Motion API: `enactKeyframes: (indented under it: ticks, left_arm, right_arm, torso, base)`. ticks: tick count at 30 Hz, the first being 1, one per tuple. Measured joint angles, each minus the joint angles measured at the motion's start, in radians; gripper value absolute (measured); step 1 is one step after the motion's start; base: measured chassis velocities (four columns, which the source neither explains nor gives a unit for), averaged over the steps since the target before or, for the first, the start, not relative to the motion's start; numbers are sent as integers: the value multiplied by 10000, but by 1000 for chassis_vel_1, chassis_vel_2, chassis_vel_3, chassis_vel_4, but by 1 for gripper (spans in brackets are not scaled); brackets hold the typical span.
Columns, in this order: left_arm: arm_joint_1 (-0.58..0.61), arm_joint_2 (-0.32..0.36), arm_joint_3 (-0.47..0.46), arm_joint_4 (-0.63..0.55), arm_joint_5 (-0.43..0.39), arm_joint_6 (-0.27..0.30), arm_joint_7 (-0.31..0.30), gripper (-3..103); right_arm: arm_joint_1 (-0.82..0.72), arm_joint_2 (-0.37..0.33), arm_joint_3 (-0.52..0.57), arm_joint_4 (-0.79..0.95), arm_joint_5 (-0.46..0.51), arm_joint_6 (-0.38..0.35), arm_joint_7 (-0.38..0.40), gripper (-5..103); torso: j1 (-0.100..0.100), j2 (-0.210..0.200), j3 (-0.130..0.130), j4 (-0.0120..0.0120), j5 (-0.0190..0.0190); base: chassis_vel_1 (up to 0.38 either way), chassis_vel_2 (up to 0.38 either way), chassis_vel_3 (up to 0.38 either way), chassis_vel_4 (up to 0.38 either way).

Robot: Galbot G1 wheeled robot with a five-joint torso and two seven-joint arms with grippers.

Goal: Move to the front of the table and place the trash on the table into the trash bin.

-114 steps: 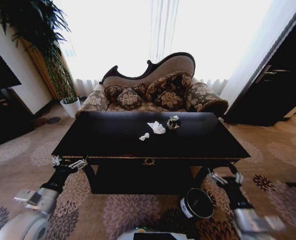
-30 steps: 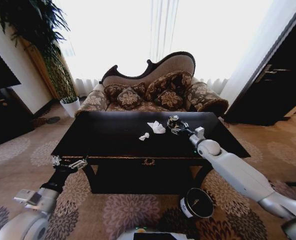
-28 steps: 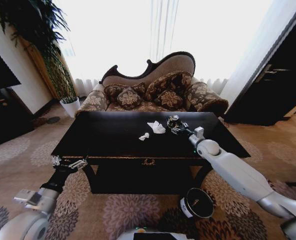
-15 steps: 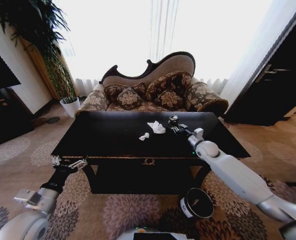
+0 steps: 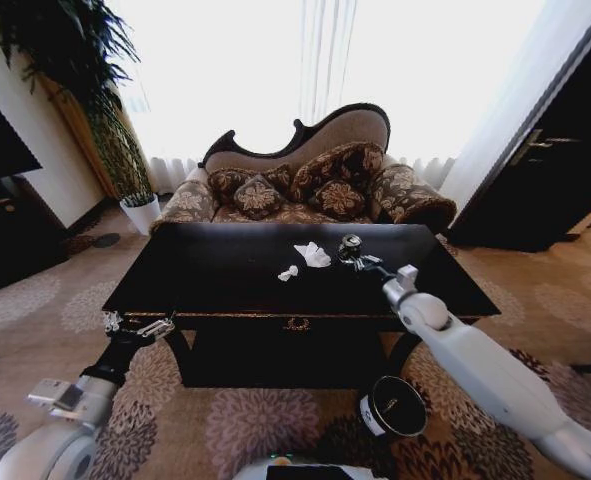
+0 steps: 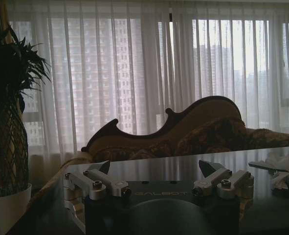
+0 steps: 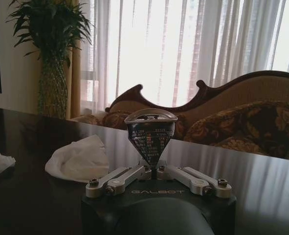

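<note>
Small shiny can [image 7: 149, 135] pinched in the right gripper [image 5: 358, 262] just above the black table [image 5: 225, 280], two white paper wads [image 5: 312, 255] beside it, trash bin [image 5: 393, 406] on the carpet below, left gripper [image 5: 135, 326] parked at the table's front left corner, jaws spread wide.

patterned sofa [image 5: 305, 185] before bright sheer curtains [image 5: 305, 70].
</note>
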State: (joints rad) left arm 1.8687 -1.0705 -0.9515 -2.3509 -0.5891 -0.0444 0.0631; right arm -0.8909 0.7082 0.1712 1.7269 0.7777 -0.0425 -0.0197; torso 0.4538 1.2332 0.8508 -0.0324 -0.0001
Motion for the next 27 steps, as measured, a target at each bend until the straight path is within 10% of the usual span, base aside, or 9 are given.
enactKeyframes:
  ticks: [11,27]
  left_arm:
    - [0,0,0,-1,0,1,0,100]
    - [1,0,0,0,0,0,0,100]
  right_arm:
    - [-3634,300,3495,1878,-15,288,-372,0]
    - [-7609,3997,6975,3582,-1016,2051,-1738,0]
  torso:
    - [-1,1,0,-1,-2]
    - [-1,1,-1,0,-3]
  base:
    - [0,0,0,0]
    - [0,0,0,0]
